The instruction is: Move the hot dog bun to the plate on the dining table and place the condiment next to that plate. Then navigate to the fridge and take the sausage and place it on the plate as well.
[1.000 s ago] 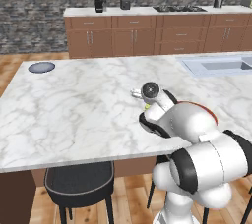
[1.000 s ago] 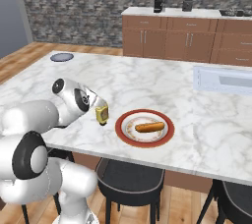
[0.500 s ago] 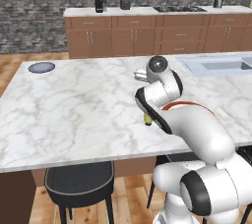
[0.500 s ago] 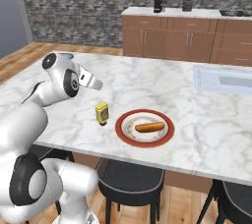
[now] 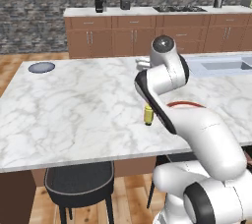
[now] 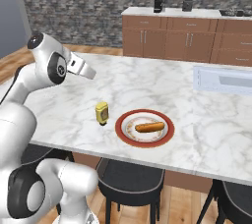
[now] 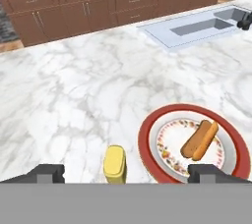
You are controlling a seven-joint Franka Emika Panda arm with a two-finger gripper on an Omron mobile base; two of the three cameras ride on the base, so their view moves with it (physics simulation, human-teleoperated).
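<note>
Bun on plate, yellow bottle beside it, end effector up & empty.

The hot dog bun [image 6: 149, 127] lies on the red-rimmed plate [image 6: 144, 141] near the front edge of the marble dining table [image 6: 147, 80]. The condiment bottle [image 6: 102, 113] stands upright just beside the plate, not touching it. The end effector [image 7: 125, 173] hangs above both w/ its fingers spread wide, holding nothing. A small grey-blue dish [image 5: 41, 67] sits far off on the table. A sink [image 7: 197, 27] is set in the table past the plate.

The white marble surface [image 6: 147, 78] carries a red-rimmed plate [image 6: 144, 127] near its front edge, a yellow condiment bottle [image 6: 102, 113] upright just beside it, and a grey-blue dish [image 5: 41, 67] well apart.
</note>
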